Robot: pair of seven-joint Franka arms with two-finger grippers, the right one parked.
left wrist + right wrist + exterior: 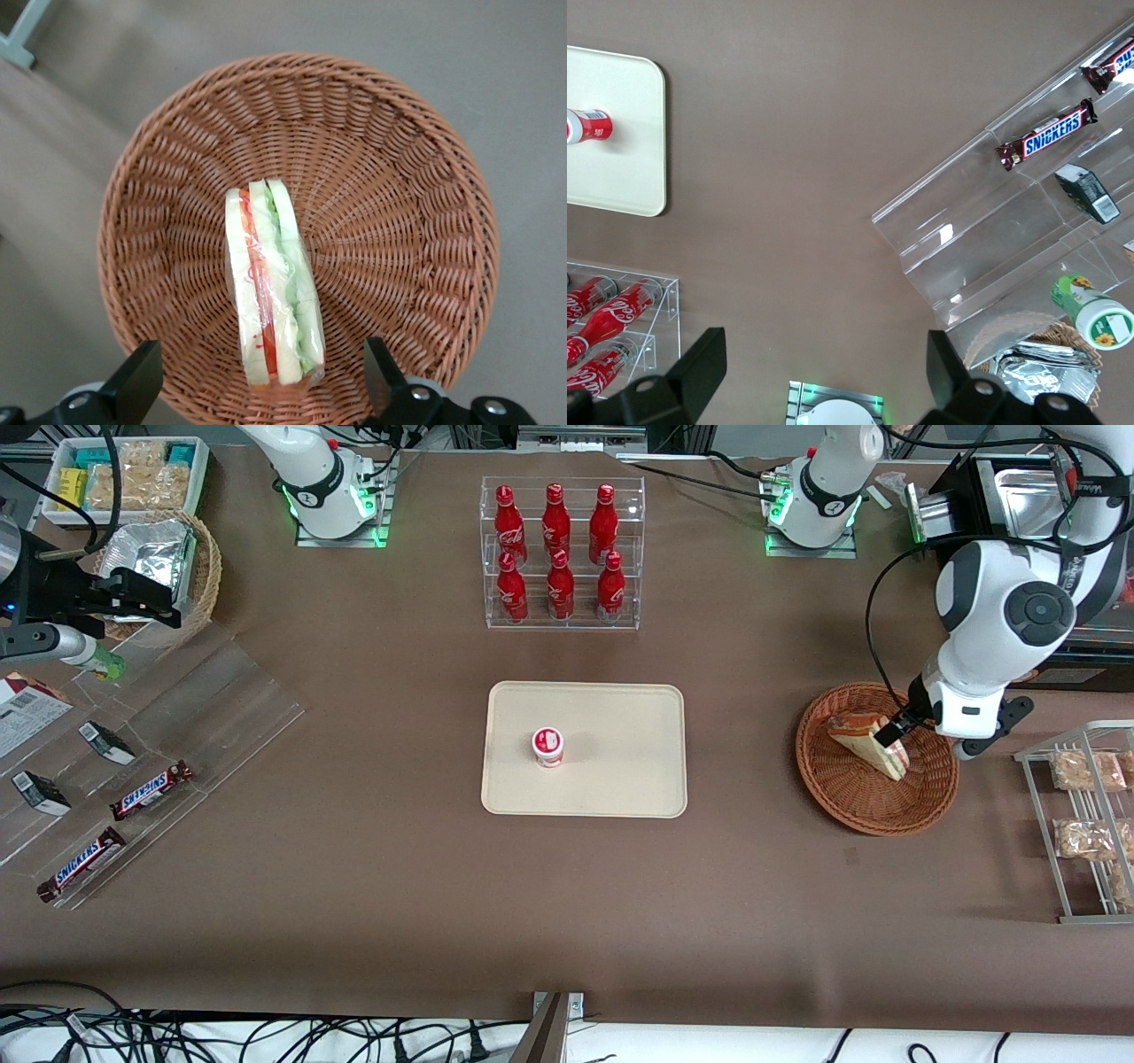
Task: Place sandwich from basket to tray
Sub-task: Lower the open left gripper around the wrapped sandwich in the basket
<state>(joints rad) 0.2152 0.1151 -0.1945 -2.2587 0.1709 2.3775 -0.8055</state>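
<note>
The sandwich point(864, 737) is a clear-wrapped white-bread wedge with red and green filling. It lies in the round reddish-brown wicker basket point(850, 806) toward the working arm's end of the table. My left gripper point(890, 737) hangs low over the basket, open. In the left wrist view the gripper point(260, 390) has one black finger on each side of the sandwich point(270, 283), both fingers point(133, 385) apart from the wrap, over the basket point(399, 177). The cream tray point(620, 708) lies at the table's middle with a small red-and-white cup point(548, 746) on it.
A clear rack of red cola bottles point(558, 549) stands farther from the front camera than the tray. A metal wire rack with snack packets point(1085, 815) sits beside the basket at the table's end. Clear steps with Snickers bars point(151, 790) lie toward the parked arm's end.
</note>
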